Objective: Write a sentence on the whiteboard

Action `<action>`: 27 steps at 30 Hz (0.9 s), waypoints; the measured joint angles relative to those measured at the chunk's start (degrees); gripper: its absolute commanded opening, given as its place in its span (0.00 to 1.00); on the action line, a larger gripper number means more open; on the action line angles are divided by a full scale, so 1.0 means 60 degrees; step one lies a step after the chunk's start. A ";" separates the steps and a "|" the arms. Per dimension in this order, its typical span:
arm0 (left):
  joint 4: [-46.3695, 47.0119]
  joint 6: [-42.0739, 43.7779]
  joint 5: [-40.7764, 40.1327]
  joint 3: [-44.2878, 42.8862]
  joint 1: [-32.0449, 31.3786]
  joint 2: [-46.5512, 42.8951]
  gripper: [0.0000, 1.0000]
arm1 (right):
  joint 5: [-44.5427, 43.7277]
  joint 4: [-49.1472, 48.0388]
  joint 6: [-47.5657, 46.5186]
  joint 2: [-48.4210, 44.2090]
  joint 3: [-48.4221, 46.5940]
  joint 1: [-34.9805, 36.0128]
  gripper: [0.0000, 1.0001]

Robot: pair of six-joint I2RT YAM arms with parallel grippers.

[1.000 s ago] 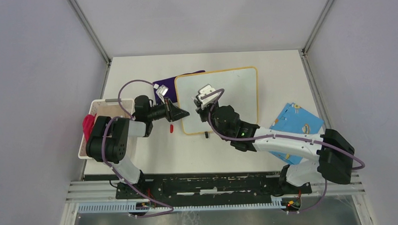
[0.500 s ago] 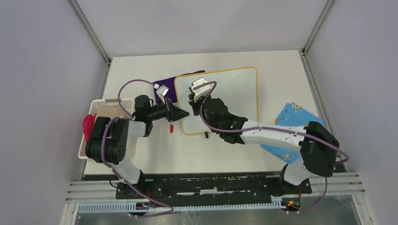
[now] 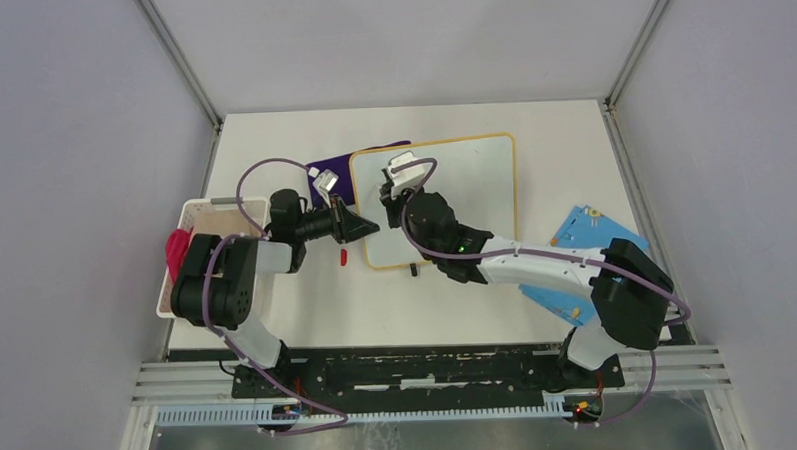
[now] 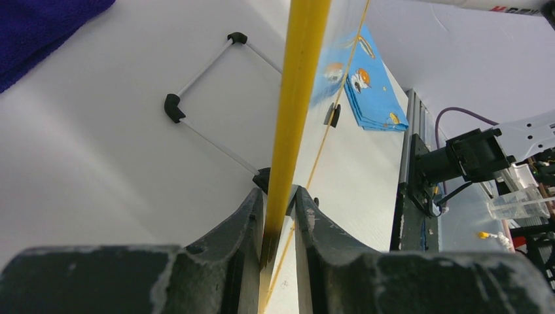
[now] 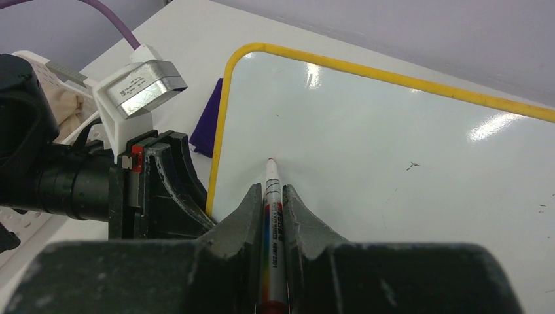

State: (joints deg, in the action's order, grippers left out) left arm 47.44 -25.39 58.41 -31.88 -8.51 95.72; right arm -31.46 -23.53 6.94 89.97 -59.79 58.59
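The whiteboard point(image 3: 483, 182) lies at the table's middle, glossy white with a yellow frame. No red writing shows on it. My left gripper point(image 3: 371, 227) is shut on the board's left frame edge; in the left wrist view the yellow frame point(image 4: 298, 98) runs up from between the gripper point(image 4: 279, 204). My right gripper point(image 3: 388, 197) hovers over the board's left part, shut on a marker point(image 5: 271, 196) with a rainbow-striped barrel. Its tip sits at or just above the whiteboard point(image 5: 393, 150) surface near the left frame. The left gripper point(image 5: 163, 190) shows beside it.
A purple cloth point(image 3: 328, 172) lies under the board's far left corner. A white basket point(image 3: 200, 252) with a red item point(image 3: 178, 251) stands at the left. A blue patterned cloth point(image 3: 580, 241) lies at the right. A small red cap point(image 3: 344, 256) lies by the left gripper.
My right arm has swung left and farther out, carrying the marker toward the board's far left part. The left arm and the board have not moved.
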 measured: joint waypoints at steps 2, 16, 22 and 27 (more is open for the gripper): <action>-0.0058 0.0058 -0.0011 -0.0015 0.0000 -0.0018 0.02 | 0.0029 0.0000 0.0113 0.0000 0.0000 -0.0047 0.00; -0.0208 0.0226 -0.0229 -0.0066 -0.0051 -0.0069 0.02 | 0.0058 -0.0076 0.0484 -0.0481 0.0597 -0.0401 0.00; -0.0262 0.0237 -0.0229 -0.0073 -0.0051 -0.0069 0.02 | -0.0040 -0.0091 0.0550 -0.0903 0.0984 -0.0601 0.00; -0.0284 0.0240 -0.0219 -0.0073 -0.0055 -0.0069 0.02 | 0.0120 -0.0171 0.0477 -0.1045 0.1137 -0.0659 0.00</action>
State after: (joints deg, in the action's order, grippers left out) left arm 45.74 -23.94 57.10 -32.32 -8.84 95.31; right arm -30.74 -24.56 9.80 83.70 -52.97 54.63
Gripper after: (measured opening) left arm 0.280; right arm 0.178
